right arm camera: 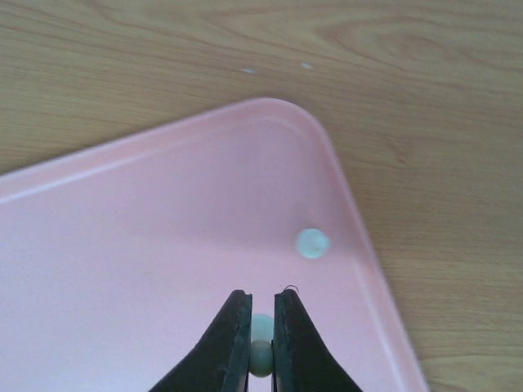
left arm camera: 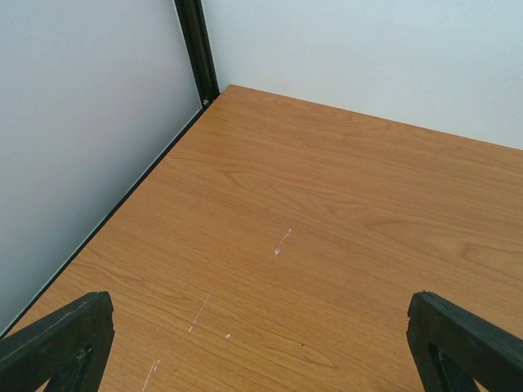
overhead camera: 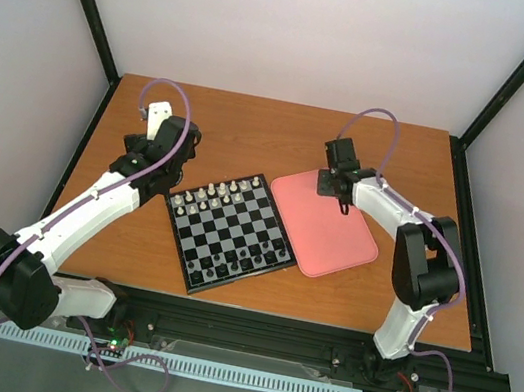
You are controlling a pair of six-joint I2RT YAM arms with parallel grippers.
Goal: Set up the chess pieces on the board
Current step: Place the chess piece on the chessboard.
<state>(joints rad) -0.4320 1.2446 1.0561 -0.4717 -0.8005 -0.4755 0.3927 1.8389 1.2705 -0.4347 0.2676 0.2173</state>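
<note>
Chess piece (right arm camera: 261,331) inside right hand (right arm camera: 261,304)

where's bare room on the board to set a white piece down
On the board, the middle rows between the white pieces along the far edge and the dark pieces near the front edge look bare. Those edge rows are crowded. Pink tray: mostly bare.
</note>
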